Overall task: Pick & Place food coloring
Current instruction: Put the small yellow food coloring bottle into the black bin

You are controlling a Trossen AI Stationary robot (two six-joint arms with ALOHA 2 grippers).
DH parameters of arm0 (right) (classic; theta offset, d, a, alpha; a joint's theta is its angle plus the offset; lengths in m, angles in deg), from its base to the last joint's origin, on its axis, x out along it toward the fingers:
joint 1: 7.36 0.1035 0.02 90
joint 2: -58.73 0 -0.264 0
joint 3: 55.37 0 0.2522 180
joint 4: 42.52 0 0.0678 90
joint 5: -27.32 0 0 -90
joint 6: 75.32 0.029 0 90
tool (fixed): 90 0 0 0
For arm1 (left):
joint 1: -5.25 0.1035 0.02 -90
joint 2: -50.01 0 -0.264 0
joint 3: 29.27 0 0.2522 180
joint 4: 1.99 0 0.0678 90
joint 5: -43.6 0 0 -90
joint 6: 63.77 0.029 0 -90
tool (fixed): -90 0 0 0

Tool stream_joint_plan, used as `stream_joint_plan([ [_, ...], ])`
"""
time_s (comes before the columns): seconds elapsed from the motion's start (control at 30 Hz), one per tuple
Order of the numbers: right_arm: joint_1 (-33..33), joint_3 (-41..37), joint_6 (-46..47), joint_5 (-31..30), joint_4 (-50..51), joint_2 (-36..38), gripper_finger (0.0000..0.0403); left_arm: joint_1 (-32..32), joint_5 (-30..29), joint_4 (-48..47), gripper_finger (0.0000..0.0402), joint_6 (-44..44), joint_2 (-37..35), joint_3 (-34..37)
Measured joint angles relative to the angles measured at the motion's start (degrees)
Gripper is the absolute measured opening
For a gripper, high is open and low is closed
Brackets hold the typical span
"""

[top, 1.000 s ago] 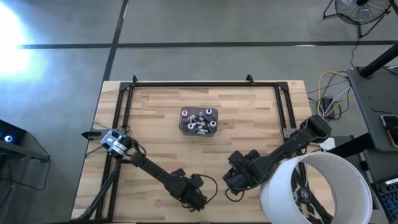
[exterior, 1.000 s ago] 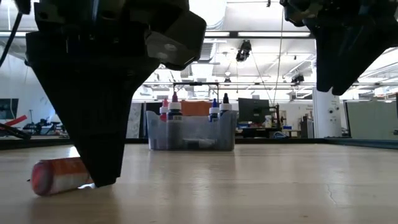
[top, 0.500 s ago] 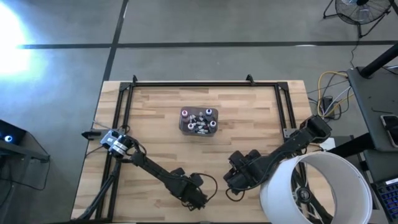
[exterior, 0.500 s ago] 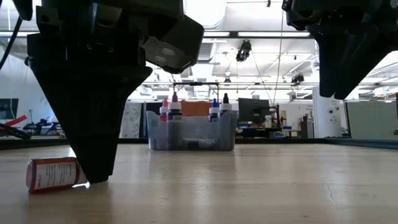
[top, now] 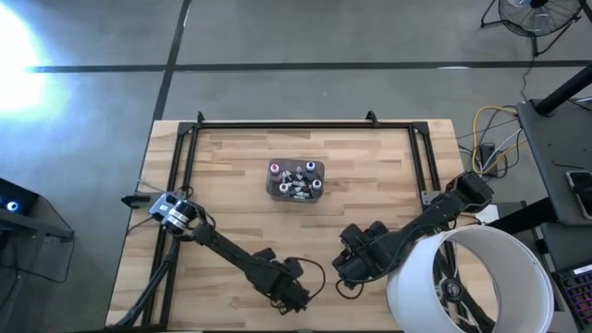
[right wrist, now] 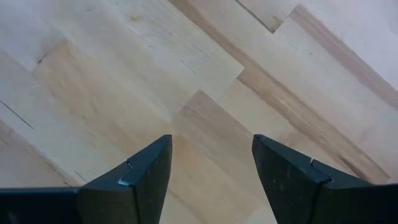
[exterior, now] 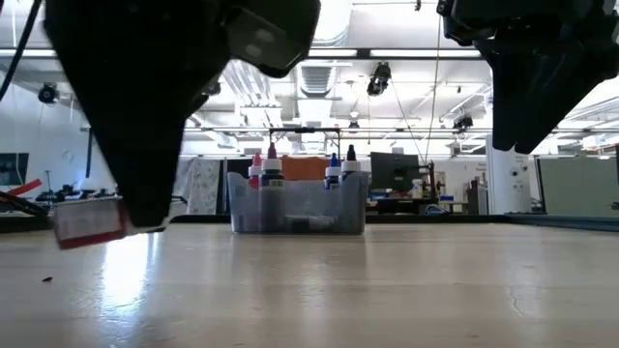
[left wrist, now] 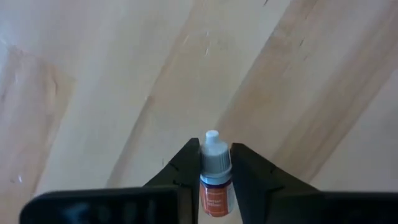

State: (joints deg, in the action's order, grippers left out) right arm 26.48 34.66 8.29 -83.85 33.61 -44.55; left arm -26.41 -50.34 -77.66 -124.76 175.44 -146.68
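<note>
Food coloring first: we had one small orange-red dropper bottle with a grey-white cap (left wrist: 215, 174) clenched between the left gripper (left wrist: 213, 163) fingers, near the table's (top: 231, 166) front edge, a bit left of centre. Low view showed that bottle (exterior: 89, 220) clear of the wood, lying sideways w/ its long axis roughly level, sticking out to one side of the dark fingers (exterior: 145, 184). Wrist view had the capped end pointing fwd past the fingertips.

Key relation, in our judgement: the grey translucent rectangular plastic tub (top: 296, 180) sat toward the table's back edge, about mid-width, well apart from the left gripper (top: 289, 294). So the carry would run from the front edge toward the back, slightly to the robot's right. We counted several upright bottles w/ red, purple, blue and dark caps (exterior: 300, 164) already poking above the tub's rim (exterior: 298, 179); more lay inside it.

Right gripper (right wrist: 210, 163) hung spread open over bare wood near the front edge, right of centre, holding nothing. Both arms looked about equally far from the tub, but only the left had cargo.

Bottle gripped by its cap end, so a level drop into the tub seemed likely to us.
</note>
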Motion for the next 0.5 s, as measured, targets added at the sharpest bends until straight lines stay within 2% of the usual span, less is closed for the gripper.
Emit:
stream_joint_plan([
  [0.23, -0.02, -0.33, 0.16, -1.09, 0.22, 0.00, 0.0219, 0.70, -1.78, -3.53, 0.0037, 3.17, 0.00, -3.64],
  [0.4, -0.02, -0.33, 0.18, -1.09, 0.26, 0.00, 0.0219, 1.33, -8.82, -12.47, 0.0037, 6.67, -0.37, -11.10],
  [0.5, -0.02, -0.33, 0.18, -1.07, 0.31, 0.00, 0.0219, 3.16, -15.12, -15.59, 0.0036, 9.56, -1.78, -15.46],
])
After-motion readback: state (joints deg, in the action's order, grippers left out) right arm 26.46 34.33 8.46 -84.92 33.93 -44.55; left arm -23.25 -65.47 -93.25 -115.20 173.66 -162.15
